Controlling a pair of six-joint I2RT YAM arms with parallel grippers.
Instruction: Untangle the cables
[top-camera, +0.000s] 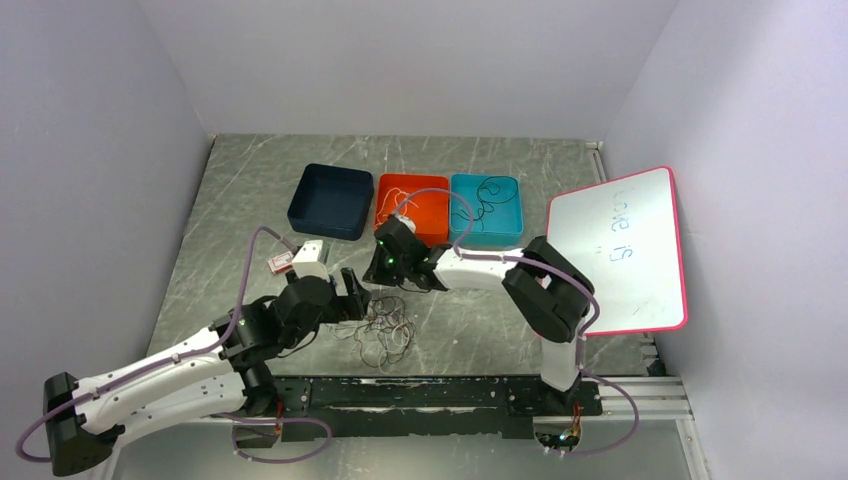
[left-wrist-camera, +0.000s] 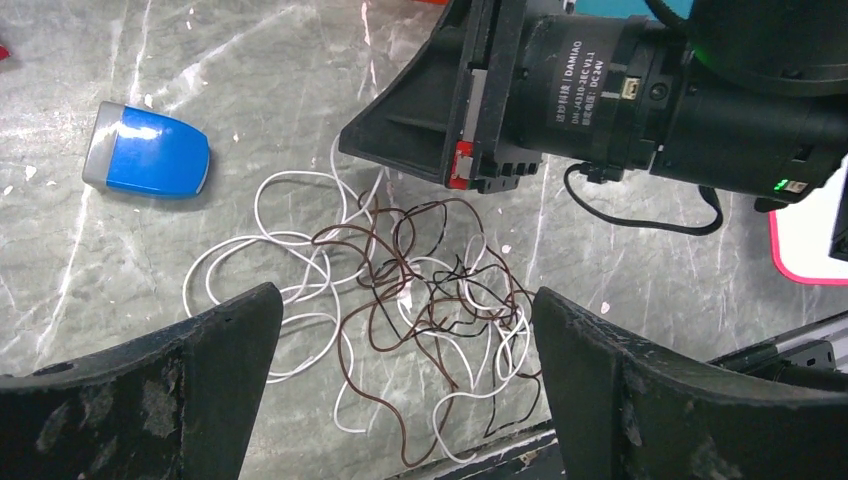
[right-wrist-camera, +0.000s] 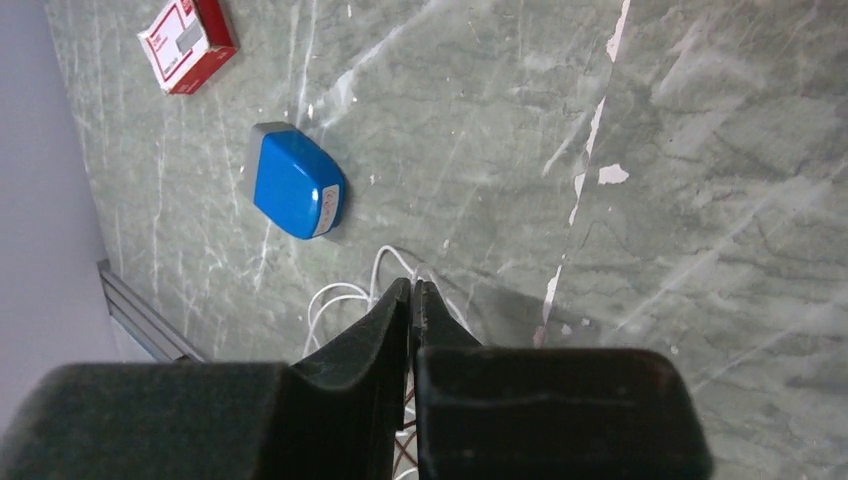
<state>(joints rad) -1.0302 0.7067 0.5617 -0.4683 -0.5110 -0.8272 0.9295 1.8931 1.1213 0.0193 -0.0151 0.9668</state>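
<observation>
Right wrist, right gripper (right-wrist-camera: 413, 288) pinching cables (right-wrist-camera: 384, 254)

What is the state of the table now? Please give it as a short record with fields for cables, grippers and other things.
cables: white and dark strands tangled in one heap on the table
left gripper: open, facing the heap
right gripper: shut, tips at a white strand; hold unclear
trays: dark blue tray, orange tray, teal tray in a row; the teal one holds a dark cable
other: blue object, small red box, whiteboard
</observation>
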